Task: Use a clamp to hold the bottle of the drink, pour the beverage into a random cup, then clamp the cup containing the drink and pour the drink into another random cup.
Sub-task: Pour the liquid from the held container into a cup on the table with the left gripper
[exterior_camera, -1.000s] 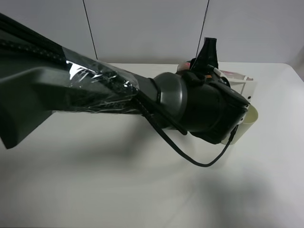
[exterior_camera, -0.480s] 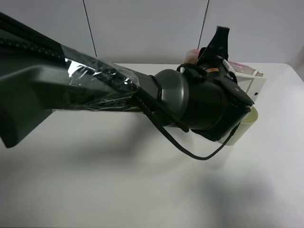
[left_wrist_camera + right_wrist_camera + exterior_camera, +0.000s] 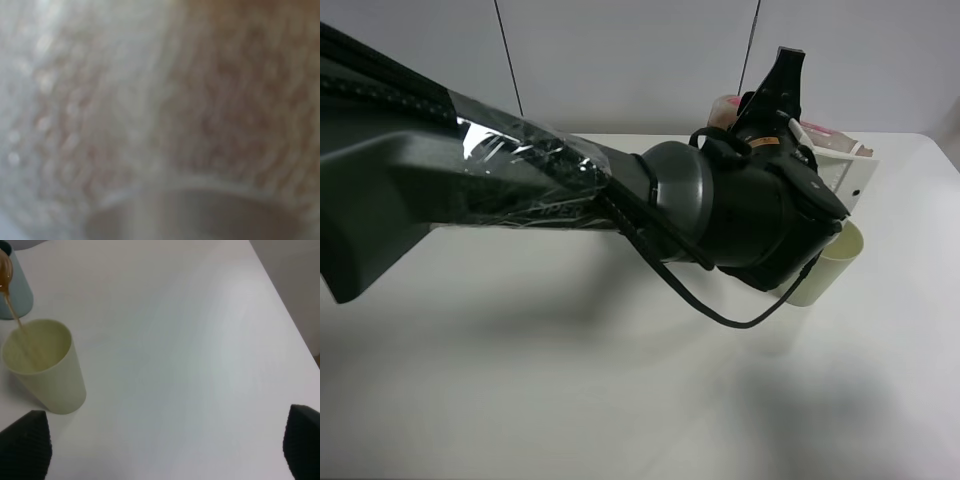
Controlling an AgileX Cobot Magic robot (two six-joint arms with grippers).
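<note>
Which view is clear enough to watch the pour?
Right wrist: sharp, evenly lit, the stream into the cup shows plainly. Left wrist: total blur, unusable. Exterior high: in focus, but the left arm hides most of the bottle and cup, with glare on its plastic wrap.

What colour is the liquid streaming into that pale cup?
The drink is amber-brown; right wrist view shows it best.

White table (image 3: pixel 190 340), pale panelled wall (image 3: pixel 620 60)
</note>
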